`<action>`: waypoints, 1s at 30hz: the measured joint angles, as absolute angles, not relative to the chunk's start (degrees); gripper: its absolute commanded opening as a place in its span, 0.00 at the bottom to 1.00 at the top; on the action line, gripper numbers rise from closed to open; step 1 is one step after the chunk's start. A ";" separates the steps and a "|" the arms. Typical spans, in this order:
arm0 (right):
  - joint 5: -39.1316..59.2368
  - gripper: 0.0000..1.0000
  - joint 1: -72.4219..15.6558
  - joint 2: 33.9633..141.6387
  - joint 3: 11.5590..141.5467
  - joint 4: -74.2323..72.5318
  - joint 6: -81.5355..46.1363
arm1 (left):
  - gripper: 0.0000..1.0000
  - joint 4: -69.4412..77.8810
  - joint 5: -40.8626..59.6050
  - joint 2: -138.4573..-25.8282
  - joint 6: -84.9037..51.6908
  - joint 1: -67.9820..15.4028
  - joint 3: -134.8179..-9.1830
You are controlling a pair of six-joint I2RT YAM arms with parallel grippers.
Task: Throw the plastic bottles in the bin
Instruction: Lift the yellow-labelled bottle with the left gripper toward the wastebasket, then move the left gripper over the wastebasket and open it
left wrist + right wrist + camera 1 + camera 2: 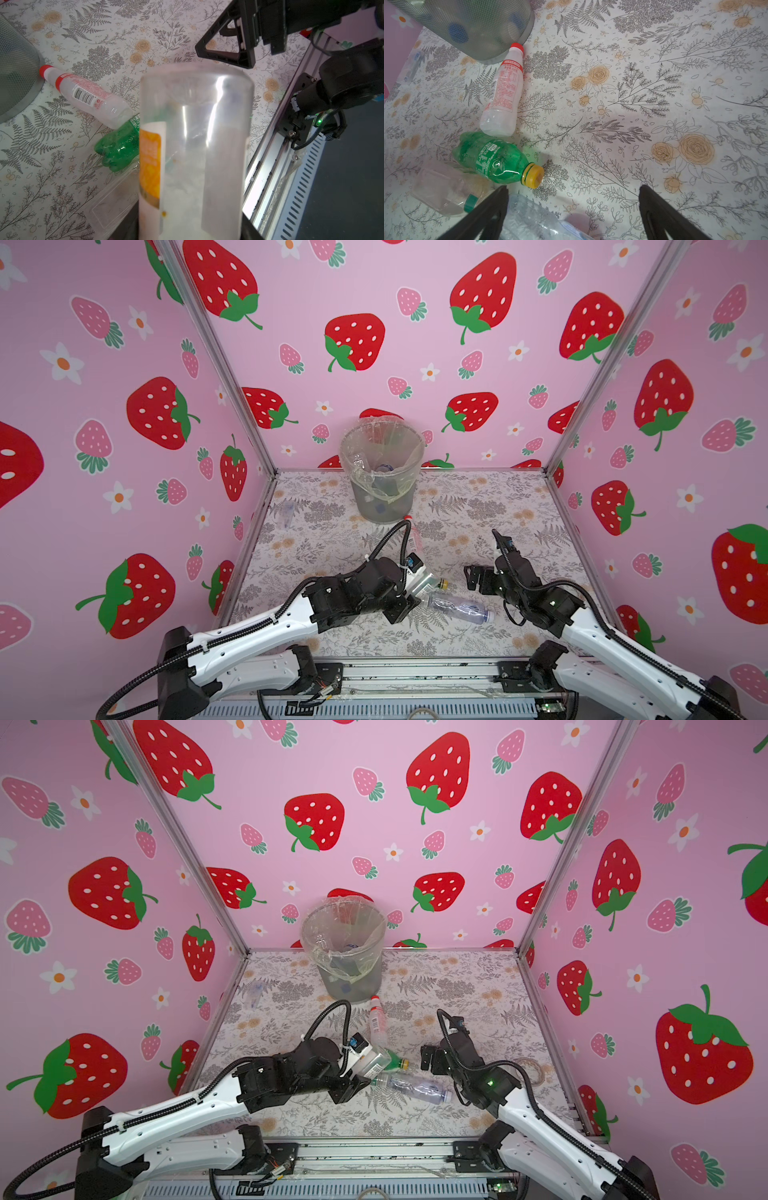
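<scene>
The bin [399,510] stands at the far middle of the desk [498,510], close to the back wall. Bottles inside show only as blurs through its side, so they cannot be counted.

Six bottles are outside it:
- The red-capped bottle [376,1019] lies with its cap just beside the bin's base.
- The green bottle [492,160], with a yellow cap, lies nearer, across the red-capped bottle's bottom end.
- The clear bottle [195,145], with an orange label, is clenched in the left fingers [347,1090], just beside the green bottle. Whether it rests on the desk cannot be told.
- Another clear bottle, with a green cap, lies beside the green bottle.
- The crinkled bottle [457,606] lies right of that grip, just below the right fingers [660,214], which are spread wide and grasp nothing.
- The lone bottle [286,512] lies by the left edge, well apart from the others.

Open desk runs along the far right, along the near edge, and between the lone bottle and the cluster.
</scene>
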State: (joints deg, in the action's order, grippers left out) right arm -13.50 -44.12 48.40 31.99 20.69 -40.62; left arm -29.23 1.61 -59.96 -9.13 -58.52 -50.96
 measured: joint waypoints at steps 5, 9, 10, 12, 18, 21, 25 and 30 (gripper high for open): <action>-13.45 0.99 -44.12 53.36 33.71 18.87 -41.25 | 0.56 -31.70 5.65 -59.31 -9.52 -48.53 -55.07; -13.45 0.99 -44.10 56.14 33.71 17.23 -42.19 | 0.56 -32.45 9.82 -59.33 -9.58 -42.89 -59.66; -13.45 0.99 -44.10 56.66 33.71 16.78 -42.26 | 0.56 -32.64 10.50 -59.33 -9.58 -41.78 -60.47; -13.47 0.99 -44.10 57.93 34.06 16.03 -42.28 | 0.56 -33.17 11.73 -59.33 -9.69 -39.07 -62.19; -13.28 0.99 -44.07 64.20 39.00 14.90 -40.69 | 0.56 -33.06 14.17 -59.11 -12.12 -31.99 -63.70; -13.17 0.99 -43.94 66.78 40.40 13.76 -39.66 | 0.56 -32.91 14.72 -58.89 -13.63 -28.82 -63.96; -12.88 0.99 -43.66 69.04 40.82 13.41 -38.65 | 0.56 -32.86 14.98 -58.85 -15.11 -24.43 -66.28; -11.94 0.99 -43.18 69.30 40.82 12.69 -37.65 | 0.56 -31.46 14.96 -57.52 -16.47 -18.15 -67.68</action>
